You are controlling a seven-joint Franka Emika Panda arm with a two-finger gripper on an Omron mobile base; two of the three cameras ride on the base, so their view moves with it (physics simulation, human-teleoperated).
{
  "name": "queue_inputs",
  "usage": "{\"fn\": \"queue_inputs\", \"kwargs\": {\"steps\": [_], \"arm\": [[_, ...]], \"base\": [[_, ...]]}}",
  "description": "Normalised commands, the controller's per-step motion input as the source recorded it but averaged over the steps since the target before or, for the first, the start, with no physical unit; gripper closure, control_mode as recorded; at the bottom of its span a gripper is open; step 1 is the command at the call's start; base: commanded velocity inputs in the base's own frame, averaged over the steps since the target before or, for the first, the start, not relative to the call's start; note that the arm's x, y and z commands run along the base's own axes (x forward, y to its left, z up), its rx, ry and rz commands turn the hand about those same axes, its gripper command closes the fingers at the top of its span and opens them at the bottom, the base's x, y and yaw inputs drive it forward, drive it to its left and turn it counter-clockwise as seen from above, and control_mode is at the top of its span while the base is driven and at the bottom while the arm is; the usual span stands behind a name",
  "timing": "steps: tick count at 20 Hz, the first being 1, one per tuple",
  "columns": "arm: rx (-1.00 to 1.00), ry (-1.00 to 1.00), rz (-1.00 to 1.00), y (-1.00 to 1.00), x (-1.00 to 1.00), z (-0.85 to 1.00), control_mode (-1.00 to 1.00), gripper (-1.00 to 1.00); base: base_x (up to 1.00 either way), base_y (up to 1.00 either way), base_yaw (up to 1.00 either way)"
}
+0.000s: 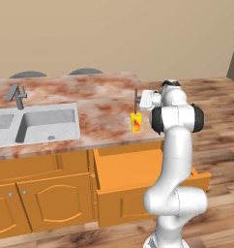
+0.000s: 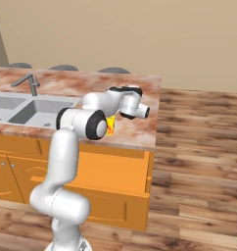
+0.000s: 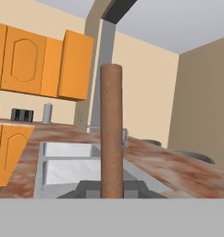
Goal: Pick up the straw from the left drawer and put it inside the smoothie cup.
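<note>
We hold the straw [image 3: 111,132] clamped in the gripper [image 1: 138,100], whose fingers are closed on its lower end so that most of its length stands clear of the hand. In the hand view the straw rises as a straight brown rod from between the finger tips, with the sink [image 3: 67,166] and the marbled table [image 3: 188,171] lying beyond it. In the left base view the gripper sits just above the smoothie cup [image 1: 136,122], which stands upright on the table near its front edge, above the open left drawer [image 1: 138,169]. The straw appears there as a thin vertical line [image 1: 136,102] directly over the cup; we cannot tell whether its lower tip has reached the rim. The drawer is pulled out below the table edge, which leaves the arm a short path from drawer to cup. We judge that the carrying step is nearly complete and that insertion comes next. The straw is held near vertical so that it can enter the narrow mouth without tipping the light cup.
</note>
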Motion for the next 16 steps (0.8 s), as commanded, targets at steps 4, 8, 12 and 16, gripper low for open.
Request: {"fn": "queue_inputs", "kwargs": {"steps": [4, 8, 12, 16], "arm": [[0.0, 0.0, 0.0, 0.0, -0.06, 0.0, -1.0, 1.0], [-0.01, 0.0, 0.0, 0.07, -0.21, 0.0, -1.0, 1.0], [-0.01, 0.0, 0.0, 0.08, -0.24, 0.0, -1.0, 1.0], [-0.01, 0.01, 0.0, 0.11, -0.15, 0.0, -1.0, 1.0]], "base": [[0.0, 0.0, 0.0], [0.0, 0.0, 0.0], [0.0, 0.0, 0.0], [0.0, 0.0, 0.0]]}}
